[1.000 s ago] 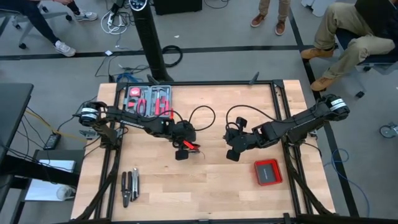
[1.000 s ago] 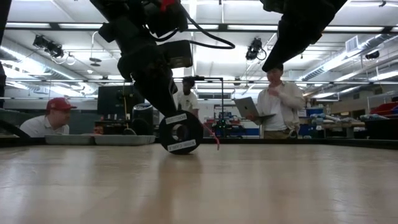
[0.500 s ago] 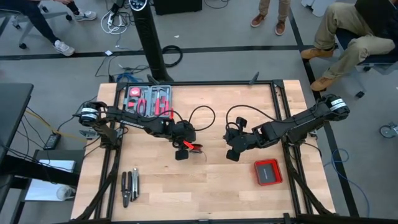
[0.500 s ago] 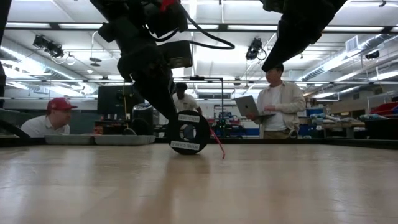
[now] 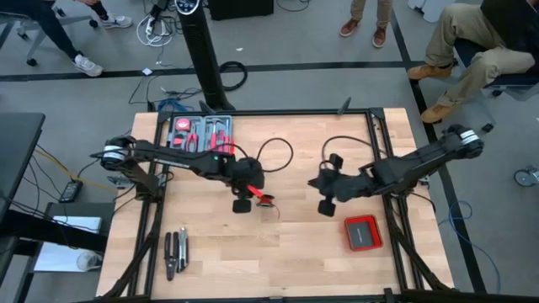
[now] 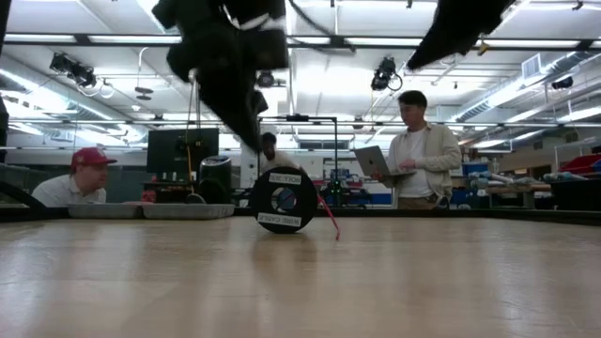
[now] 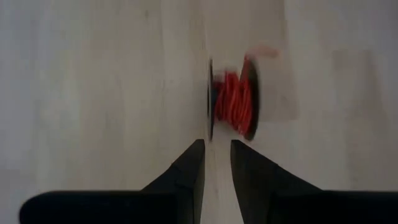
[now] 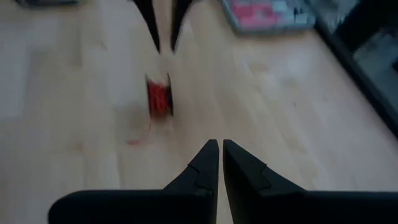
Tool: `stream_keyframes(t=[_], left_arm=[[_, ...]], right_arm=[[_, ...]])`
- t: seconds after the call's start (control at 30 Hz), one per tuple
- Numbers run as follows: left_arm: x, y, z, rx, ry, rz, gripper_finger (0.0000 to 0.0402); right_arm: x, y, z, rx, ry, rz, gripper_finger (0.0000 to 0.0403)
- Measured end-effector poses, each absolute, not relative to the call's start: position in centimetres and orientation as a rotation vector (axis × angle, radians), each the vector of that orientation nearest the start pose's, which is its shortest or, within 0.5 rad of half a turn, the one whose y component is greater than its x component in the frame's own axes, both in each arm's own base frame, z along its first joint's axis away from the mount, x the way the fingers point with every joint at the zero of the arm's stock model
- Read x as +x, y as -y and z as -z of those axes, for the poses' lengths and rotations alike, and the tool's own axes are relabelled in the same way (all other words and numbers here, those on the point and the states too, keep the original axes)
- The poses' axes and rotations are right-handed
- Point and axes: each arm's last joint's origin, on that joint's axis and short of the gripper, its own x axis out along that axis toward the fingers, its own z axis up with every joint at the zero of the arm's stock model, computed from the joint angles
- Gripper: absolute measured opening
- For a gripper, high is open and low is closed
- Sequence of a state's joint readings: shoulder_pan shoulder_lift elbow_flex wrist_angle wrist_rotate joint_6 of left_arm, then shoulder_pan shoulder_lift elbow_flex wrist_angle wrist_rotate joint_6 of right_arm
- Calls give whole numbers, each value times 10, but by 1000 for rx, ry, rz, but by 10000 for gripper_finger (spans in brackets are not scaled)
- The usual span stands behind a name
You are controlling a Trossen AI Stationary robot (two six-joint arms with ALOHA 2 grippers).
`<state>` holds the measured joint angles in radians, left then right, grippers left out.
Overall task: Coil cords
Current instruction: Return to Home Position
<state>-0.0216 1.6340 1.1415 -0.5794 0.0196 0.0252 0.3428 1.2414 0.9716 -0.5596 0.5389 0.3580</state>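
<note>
The cord is a thin red wire wound on a small black spool (image 5: 264,200). The spool (image 6: 283,200) stands upright on its rim on the wooden table. A short loose end of the wire (image 6: 329,215) trails from it onto the table. My left gripper (image 7: 216,147) hangs just above and to the left of the spool (image 7: 233,102), slightly open, with nothing between its fingers. My right gripper (image 8: 217,147) is shut and empty, in the air to the right of the spool (image 8: 160,98).
A tray of red-handled tools (image 5: 200,135) lies at the far left of the table. Pliers (image 5: 175,252) lie at the near left. A flat red box (image 5: 363,233) sits at the near right. People stand and sit beyond the far edge (image 6: 413,150).
My left gripper has let go of the spool and risen clear of it. The spool rolled a little toward the table's right and now stands by itself. My right gripper has risen.
</note>
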Motion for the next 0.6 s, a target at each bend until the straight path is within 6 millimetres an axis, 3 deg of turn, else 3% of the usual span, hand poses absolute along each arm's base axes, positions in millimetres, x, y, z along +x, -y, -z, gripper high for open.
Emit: stream_keyframes(t=[0.23,0.4,0.5,0.6], left_arm=[[308,7,-280,97,-805,68,81],[277,6,-322,157,-517,61,80],[256,6,-326,181,-360,52,80],[235,4,-315,182,-269,32,80]], right_arm=[[200,-63,-290,-55,-505,219,20],[178,-59,-279,-64,-281,-55,20],[169,-57,-264,-71,-155,-220,20],[162,-53,-249,-74,-81,-265,20]])
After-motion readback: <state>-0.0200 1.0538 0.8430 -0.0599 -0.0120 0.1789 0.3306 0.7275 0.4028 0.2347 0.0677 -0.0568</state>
